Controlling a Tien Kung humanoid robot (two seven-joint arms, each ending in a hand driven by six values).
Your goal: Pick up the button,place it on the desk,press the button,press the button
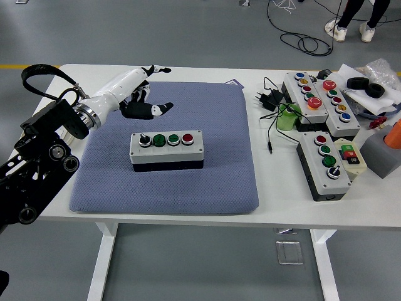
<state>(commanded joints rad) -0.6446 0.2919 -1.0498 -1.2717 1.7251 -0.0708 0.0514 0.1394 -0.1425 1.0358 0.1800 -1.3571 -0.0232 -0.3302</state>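
One button box (166, 149) below fingers (164, 108).

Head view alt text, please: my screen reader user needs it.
A robot's left hand, fingers spread, hovers above a blue mat behind a grey button box resting on it. More button boxes and cables crowd the white table's right side.
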